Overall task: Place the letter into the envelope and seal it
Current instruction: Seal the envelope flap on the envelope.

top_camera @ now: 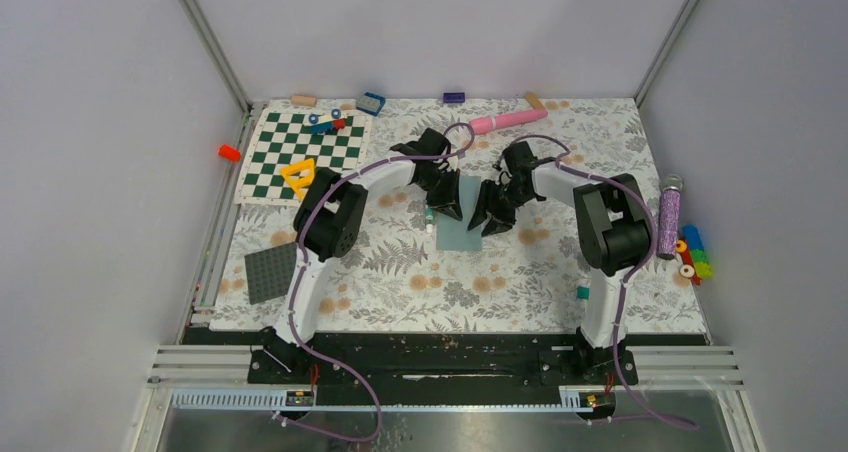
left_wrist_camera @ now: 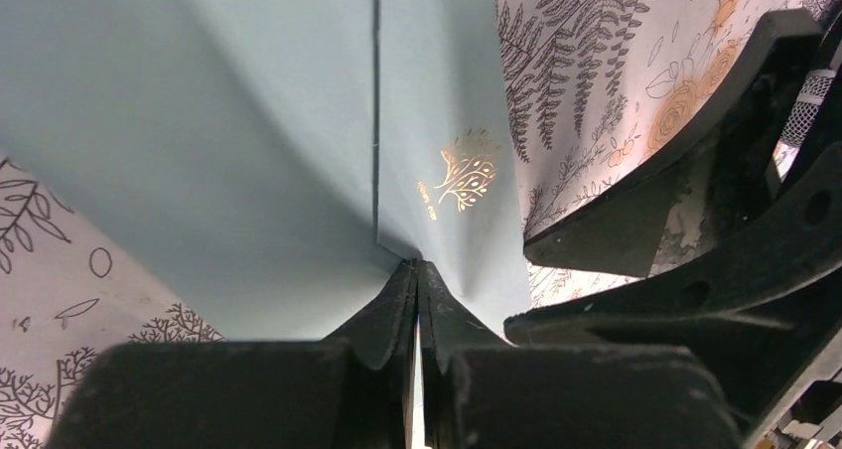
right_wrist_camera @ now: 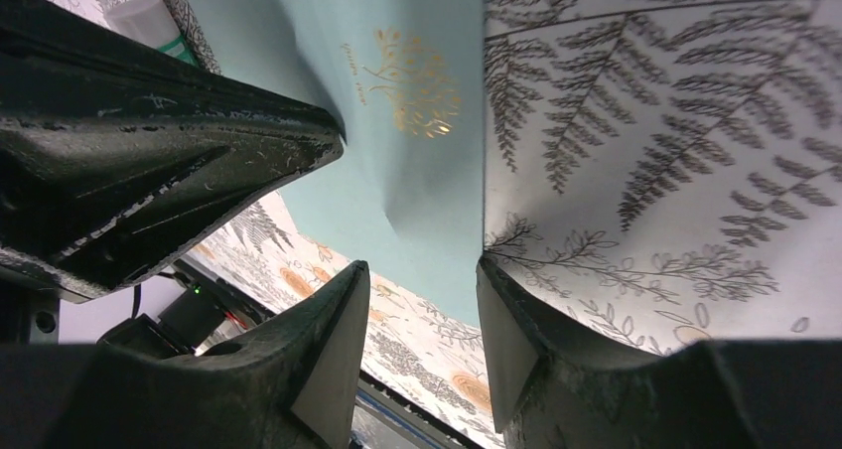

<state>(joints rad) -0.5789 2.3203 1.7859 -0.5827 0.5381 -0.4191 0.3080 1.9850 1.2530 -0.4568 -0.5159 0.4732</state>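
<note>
At table [top_camera: 560, 272] centre, pinching envelope [top_camera: 461, 237] edge with left gripper [left_wrist_camera: 417, 270] clamped tight; right gripper [right_wrist_camera: 422, 300] gaping beside envelope, gripping nothing.

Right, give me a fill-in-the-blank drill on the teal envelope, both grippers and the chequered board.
1. The left gripper is ___ on the flat grey-teal paper envelope.
2. The leafy emblem printed on it is ___ in colour.
3. The right gripper stands ___, gripping nothing.
4. The green-and-white chequered board lies at the far ___ of the fern-print tablecloth.
Missing words: shut; gold; open; left.
</note>
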